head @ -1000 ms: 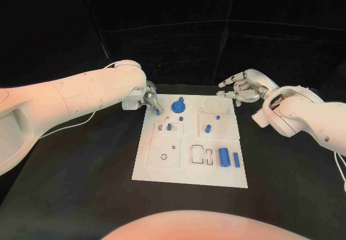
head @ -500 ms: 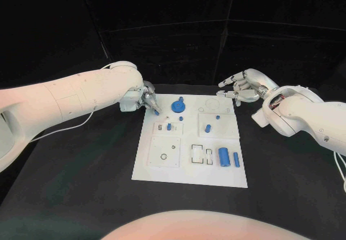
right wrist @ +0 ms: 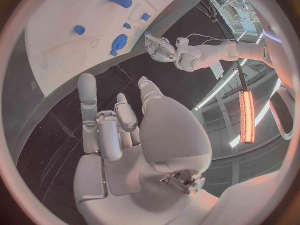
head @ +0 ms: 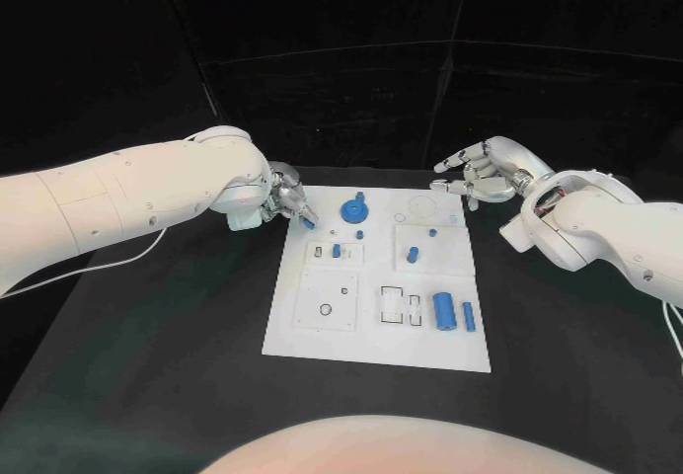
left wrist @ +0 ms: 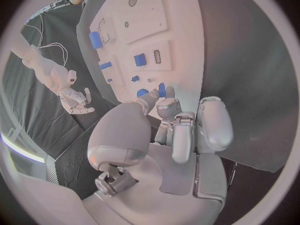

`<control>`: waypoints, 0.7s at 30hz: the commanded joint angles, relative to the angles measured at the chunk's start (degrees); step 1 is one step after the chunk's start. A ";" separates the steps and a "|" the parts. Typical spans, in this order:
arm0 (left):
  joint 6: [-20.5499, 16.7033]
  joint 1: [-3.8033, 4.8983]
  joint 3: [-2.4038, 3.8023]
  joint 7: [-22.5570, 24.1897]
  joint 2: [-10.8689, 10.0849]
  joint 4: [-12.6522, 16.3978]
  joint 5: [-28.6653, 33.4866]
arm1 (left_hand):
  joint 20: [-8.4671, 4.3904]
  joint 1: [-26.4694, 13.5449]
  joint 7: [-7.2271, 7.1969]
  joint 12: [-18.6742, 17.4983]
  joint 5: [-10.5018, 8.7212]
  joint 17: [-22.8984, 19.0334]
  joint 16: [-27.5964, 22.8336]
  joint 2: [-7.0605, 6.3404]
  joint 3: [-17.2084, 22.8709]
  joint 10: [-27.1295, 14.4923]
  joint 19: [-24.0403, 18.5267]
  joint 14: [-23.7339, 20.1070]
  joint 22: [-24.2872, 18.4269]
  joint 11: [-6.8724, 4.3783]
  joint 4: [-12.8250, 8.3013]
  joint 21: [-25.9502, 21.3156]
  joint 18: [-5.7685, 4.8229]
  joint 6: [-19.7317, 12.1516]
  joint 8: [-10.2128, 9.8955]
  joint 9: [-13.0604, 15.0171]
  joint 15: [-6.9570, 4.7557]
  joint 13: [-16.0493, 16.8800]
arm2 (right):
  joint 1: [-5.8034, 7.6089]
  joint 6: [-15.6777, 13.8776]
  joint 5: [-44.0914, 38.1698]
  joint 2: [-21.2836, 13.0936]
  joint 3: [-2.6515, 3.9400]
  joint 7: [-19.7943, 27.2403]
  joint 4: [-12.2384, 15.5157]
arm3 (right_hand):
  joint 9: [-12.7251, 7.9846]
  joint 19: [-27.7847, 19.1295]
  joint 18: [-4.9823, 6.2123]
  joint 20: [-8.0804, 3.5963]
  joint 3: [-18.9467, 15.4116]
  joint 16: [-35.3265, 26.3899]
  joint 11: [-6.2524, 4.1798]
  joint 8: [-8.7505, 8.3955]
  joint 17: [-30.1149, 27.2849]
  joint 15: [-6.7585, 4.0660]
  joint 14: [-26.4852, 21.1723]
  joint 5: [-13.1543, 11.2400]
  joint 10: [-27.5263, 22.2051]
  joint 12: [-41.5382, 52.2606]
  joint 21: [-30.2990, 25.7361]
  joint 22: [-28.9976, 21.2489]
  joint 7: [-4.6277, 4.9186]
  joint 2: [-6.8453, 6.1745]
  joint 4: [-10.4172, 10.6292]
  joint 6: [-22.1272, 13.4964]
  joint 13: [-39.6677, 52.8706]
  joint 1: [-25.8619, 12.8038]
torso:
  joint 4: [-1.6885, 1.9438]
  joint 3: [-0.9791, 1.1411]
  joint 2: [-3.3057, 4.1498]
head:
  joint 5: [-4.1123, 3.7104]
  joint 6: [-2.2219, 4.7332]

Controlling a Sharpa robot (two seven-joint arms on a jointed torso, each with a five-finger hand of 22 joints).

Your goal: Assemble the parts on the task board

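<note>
Black desk carries the task board; a small blue part is pinched by left hand fingers, right hand fingers spread, empty.

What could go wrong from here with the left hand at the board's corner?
The left hand pinches a small blue part right at the board's far left corner; it could slip and drop onto the black table. The blue knob stands close beside those fingers and might get knocked. The right hand hovers open off the far right corner, too far to steady the board.
</note>
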 commanded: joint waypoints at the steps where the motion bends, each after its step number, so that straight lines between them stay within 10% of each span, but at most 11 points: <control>1: -4.10 -0.14 -0.02 0.47 -1.21 2.66 1.23 | 0.14 -0.76 -0.09 -0.27 0.26 15.09 0.18 -0.28 6.57 0.26 0.62 5.94 0.04 0.02 -5.95 -0.23 -0.70 -0.24 0.40 0.12 -0.09 0.00 | 0.10 0.42 0.20 -0.06 0.05 0.43 -0.06 | -0.03 -0.33 0.44 -0.13 -0.16 -0.32 -0.16 0.35 1.71 -0.32 3.03 0.26 -0.27 0.13 -0.39 -0.04 -0.11 0.45 0.18 -0.19 -0.01 -0.05 | -0.02 -0.05 0.01 | 0.15 -0.14; 21: -8.05 -3.63 -0.12 -0.79 -4.71 10.59 -9.34 | 0.09 -1.69 -0.18 0.20 0.27 15.09 0.18 -1.04 8.26 0.79 0.79 5.94 0.51 -0.06 -6.26 0.10 -0.78 -0.28 0.92 0.49 -0.16 0.50 | 0.10 0.50 0.20 -0.18 0.05 0.31 -0.12 | -0.03 -0.33 0.44 -0.14 -0.18 -0.36 -0.17 0.38 1.63 -0.33 3.01 0.27 -0.27 0.14 -0.40 -0.06 -0.11 0.46 0.17 -0.19 0.00 0.01 | -0.20 0.05 0.02 | 0.65 -0.24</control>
